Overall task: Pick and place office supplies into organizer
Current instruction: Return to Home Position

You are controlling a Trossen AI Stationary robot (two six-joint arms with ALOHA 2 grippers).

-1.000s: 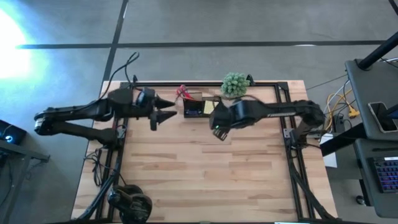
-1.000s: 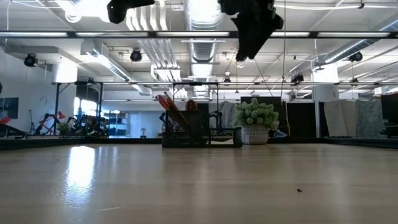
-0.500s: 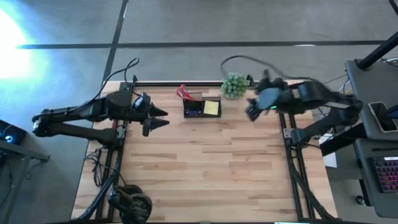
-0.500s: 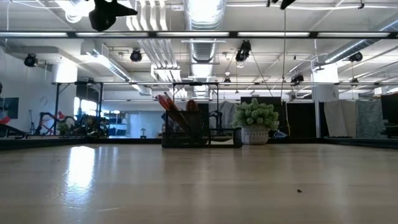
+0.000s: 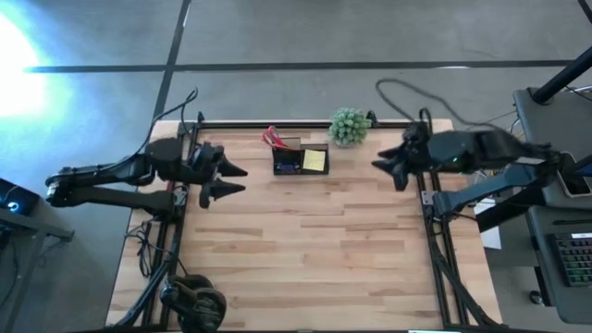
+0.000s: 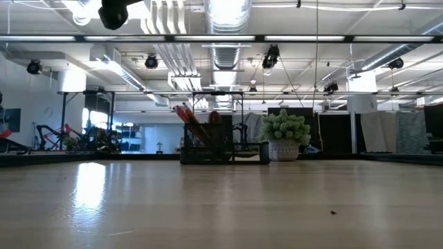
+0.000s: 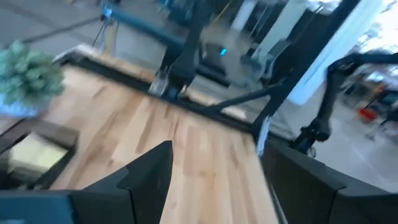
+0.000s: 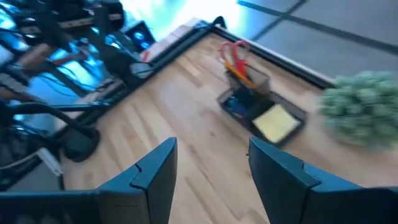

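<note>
Headphones: black, rounded, glossy cups [image 5: 194, 303] at the table's near left corner, well apart from everything else.
Table: pale wooden planks with visible grain [image 5: 305, 250], framed by a black metal rail.
Left gripper: dark, with two pointed fingers [image 5: 241, 179] spread wide and nothing between them. It hangs over the left part of the table, pointing toward the organizer but well short of it.
Right gripper: same dark tapered fingers [image 5: 383, 172], spread apart and empty, above the table's right edge, near the plant.
Organizer: small black rectangular box with mesh-like walls [image 5: 301, 159] at the far edge, middle of the table.
Office supplies: all inside the organizer. The square yellow sticky-note pad [image 5: 314, 159] lies flat in the right compartment, a small blue item [image 5: 288, 167] sits left of it, and the red-handled scissors [image 5: 271, 138] and slim pens [image 6: 187, 117] stand tilted in the tall left section.
Plant: green, ball-shaped and bumpy [image 5: 350, 126] in a pale pot, just right of the organizer.
Change: a second ago the right gripper hung close over the organizer. It has swung out to the right edge. The left gripper has drawn back leftward. The organizer and its contents lie as before.
</note>
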